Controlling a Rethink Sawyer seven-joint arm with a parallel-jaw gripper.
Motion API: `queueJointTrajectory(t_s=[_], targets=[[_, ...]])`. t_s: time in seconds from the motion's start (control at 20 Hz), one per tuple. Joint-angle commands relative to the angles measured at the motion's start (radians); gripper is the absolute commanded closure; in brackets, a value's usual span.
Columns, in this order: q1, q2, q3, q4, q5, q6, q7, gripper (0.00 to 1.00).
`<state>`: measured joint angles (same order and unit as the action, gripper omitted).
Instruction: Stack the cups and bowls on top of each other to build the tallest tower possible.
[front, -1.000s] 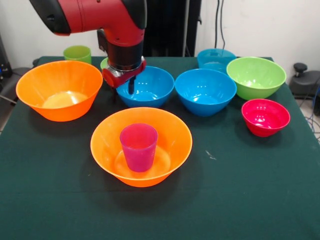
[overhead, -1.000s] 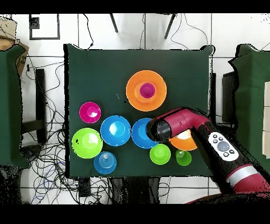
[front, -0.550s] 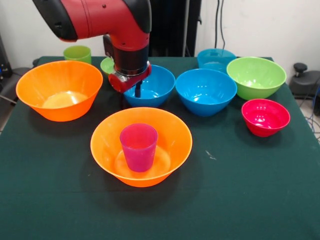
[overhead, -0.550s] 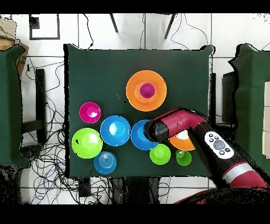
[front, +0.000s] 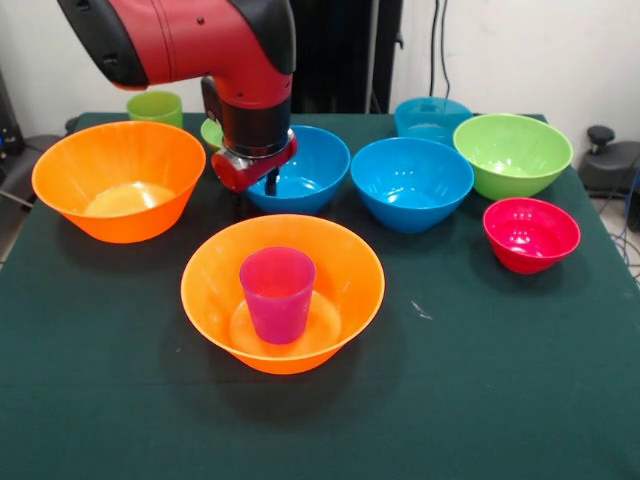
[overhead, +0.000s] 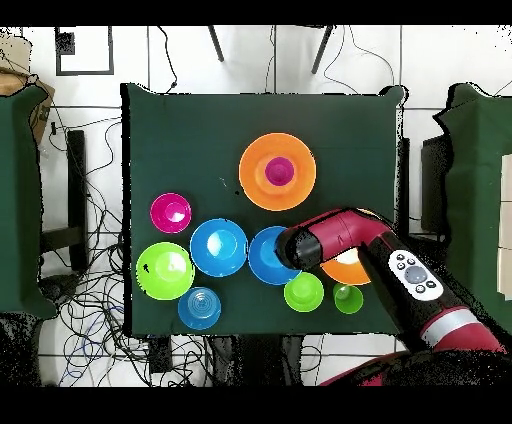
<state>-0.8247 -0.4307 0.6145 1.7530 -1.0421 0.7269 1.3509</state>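
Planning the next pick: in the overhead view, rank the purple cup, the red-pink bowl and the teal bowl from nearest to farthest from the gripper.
The gripper is hidden under the arm overhead.
1. Purple cup, above it, inside the orange bowl.
2. Teal bowl, lower left.
3. Red-pink bowl, far left.

red arm (front: 190, 40) with black joint sections, black wrist collar, red end flange; grey button pad (overhead: 414, 276) on link.
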Motion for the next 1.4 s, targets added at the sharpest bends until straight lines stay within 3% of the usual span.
queueJointTrajectory(t_s=[0.05, 0.15, 0.2, 0.85, 1.4], targets=[[0.051, 0.035, -0.065, -0.072, -0.055, -0.048, 0.005, 0.0], [0.053, 0.035, -0.067, -0.074, -0.054, -0.048, 0.008, 0.0], [0.058, 0.034, -0.071, -0.074, -0.054, -0.052, 0.015, 1.0], [0.077, 0.026, -0.084, -0.078, -0.021, -0.022, -0.001, 1.0], [0.079, -0.023, -0.099, -0.026, -0.031, -0.079, 0.045, 1.0]])
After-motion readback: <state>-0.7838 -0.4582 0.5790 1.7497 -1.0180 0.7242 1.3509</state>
